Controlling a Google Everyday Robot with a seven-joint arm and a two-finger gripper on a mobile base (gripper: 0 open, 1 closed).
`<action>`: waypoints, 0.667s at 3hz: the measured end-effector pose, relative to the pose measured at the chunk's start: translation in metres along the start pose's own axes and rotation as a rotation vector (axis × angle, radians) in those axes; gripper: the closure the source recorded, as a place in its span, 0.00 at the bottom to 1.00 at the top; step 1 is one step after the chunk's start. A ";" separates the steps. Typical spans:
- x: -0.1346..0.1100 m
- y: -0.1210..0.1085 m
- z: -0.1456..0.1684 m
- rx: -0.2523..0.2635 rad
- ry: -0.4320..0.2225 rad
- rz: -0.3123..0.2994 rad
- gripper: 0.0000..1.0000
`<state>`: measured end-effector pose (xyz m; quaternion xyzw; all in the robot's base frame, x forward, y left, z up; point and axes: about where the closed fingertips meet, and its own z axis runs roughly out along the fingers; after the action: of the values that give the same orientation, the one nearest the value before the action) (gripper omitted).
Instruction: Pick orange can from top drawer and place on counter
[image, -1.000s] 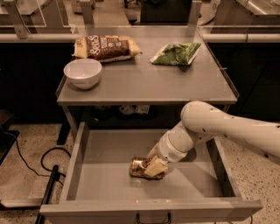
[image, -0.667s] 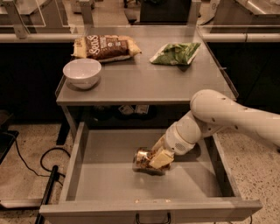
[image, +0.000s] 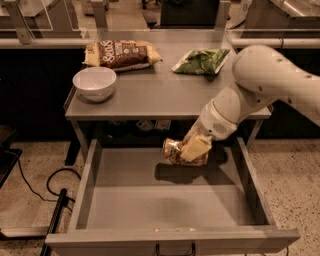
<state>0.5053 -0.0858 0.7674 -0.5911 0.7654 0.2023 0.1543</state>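
The orange can (image: 175, 151), shiny orange-brown and gold, hangs on its side in the air above the floor of the open top drawer (image: 165, 200), near the drawer's back. My gripper (image: 192, 150) is shut on the can, with a pale finger (image: 196, 148) across its front. The white arm comes in from the upper right. The can's shadow lies on the drawer floor below it. The grey counter (image: 160, 92) stands directly above and behind the drawer.
On the counter are a white bowl (image: 94, 83) at the front left, a brown snack bag (image: 122, 53) at the back left and a green bag (image: 202, 61) at the back right. A black cable (image: 30, 187) lies on the speckled floor at the left.
The gripper has lifted the can off the drawer floor and raised it up and slightly right, towards the counter's front edge. The arm has risen with it.
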 end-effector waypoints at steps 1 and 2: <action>-0.020 -0.013 -0.063 0.061 0.039 -0.013 1.00; -0.026 -0.016 -0.075 0.073 0.032 -0.022 1.00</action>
<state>0.5278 -0.1044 0.8432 -0.5967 0.7680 0.1633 0.1658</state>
